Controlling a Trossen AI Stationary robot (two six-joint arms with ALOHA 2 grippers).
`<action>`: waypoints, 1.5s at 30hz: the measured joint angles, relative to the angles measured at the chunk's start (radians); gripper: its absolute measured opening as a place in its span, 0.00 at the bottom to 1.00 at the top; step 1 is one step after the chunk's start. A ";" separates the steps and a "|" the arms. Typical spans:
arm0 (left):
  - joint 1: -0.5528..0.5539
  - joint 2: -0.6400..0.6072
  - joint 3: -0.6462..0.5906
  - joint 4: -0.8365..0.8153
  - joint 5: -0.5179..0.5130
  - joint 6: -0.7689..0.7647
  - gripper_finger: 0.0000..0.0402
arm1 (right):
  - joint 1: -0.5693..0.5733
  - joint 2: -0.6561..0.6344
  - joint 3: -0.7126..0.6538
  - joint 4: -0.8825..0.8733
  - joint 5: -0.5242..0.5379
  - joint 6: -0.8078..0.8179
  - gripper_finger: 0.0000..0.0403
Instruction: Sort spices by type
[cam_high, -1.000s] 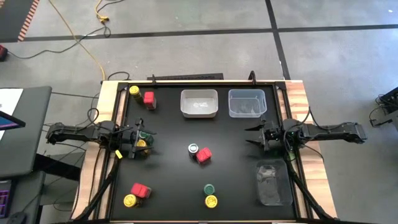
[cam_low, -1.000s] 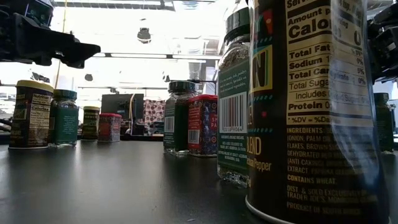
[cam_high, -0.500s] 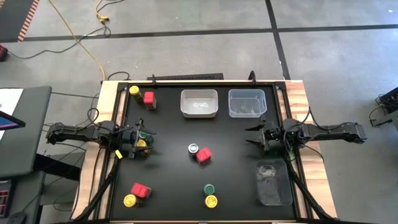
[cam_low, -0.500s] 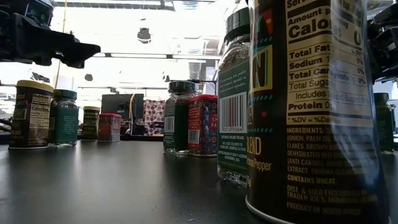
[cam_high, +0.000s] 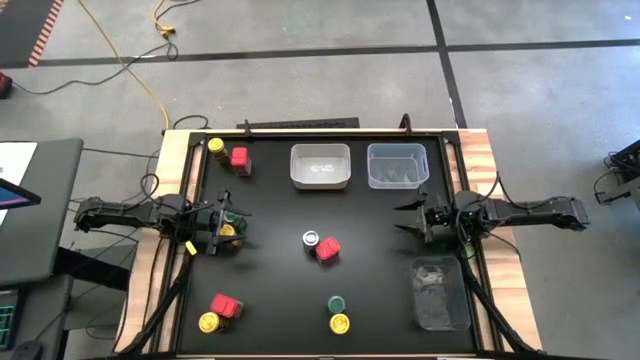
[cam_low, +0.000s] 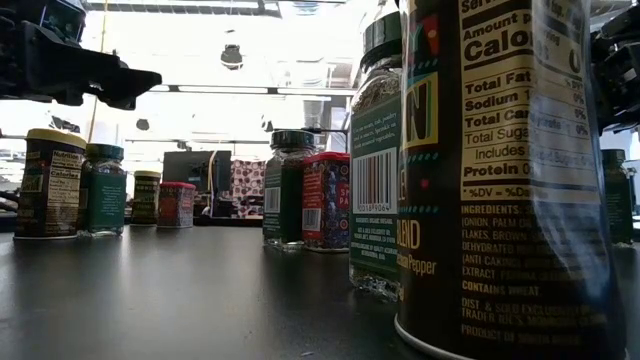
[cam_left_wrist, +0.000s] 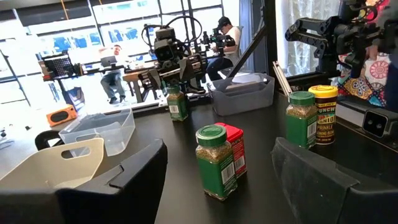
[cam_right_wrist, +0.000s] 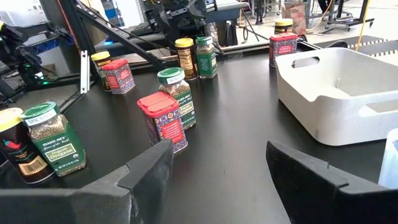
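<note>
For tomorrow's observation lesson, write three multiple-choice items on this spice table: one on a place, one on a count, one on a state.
1. Where does the white opaque plastic bin sit?
A. far edge
B. near left corner
C. off the table

2. How many red boxy spice containers show from above?
A. one
B. three
C. six

3. The right gripper is:
A. holding a jar
B. open and empty
C. inside a bin

Answers: 1 A, it stands beside the clear plastic bin. 2 B, at and. 3 B, its wrist view shows spread fingers with nothing between.
</note>
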 joint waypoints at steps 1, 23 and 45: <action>0.000 0.000 0.000 0.000 0.000 0.000 0.69 | 0.000 0.000 0.000 0.000 0.000 0.000 0.71; 0.000 0.000 0.000 0.000 0.000 0.000 0.69 | 0.000 0.000 0.000 0.007 0.000 -0.046 0.71; 0.000 0.000 0.000 0.000 0.000 0.000 0.69 | 0.001 0.000 0.000 0.008 0.000 0.142 0.71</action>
